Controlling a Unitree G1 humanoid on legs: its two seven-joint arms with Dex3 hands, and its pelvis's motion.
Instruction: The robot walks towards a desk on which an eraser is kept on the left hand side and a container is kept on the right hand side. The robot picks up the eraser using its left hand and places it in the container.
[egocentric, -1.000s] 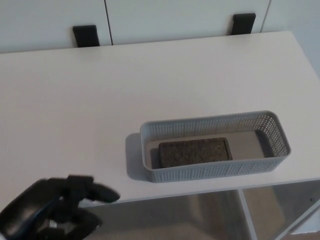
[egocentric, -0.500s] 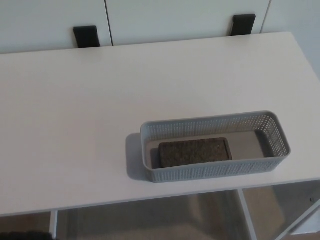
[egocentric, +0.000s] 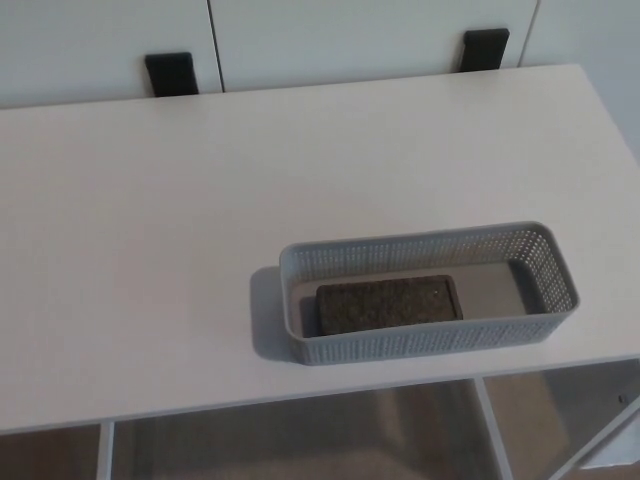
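Below the desk's front edge, only floor and pale frame legs show through, cut off by the picture's bottom — neither robot hand is in the head view, so whether their fingers are spread or closed cannot be told. A second ago the left hand showed as a dark shape at the lower left, off the front edge; it has since dropped out of sight. Near the front right of the white desk (egocentric: 200, 230) sits the grey perforated container (egocentric: 430, 340), its near wall partly screening its floor. Inside, the dark eraser (egocentric: 388, 305) lies flat toward the container's left end — unmoved. Beyond the desk's far edge, two black brackets (egocentric: 169, 72) stand against white panels.
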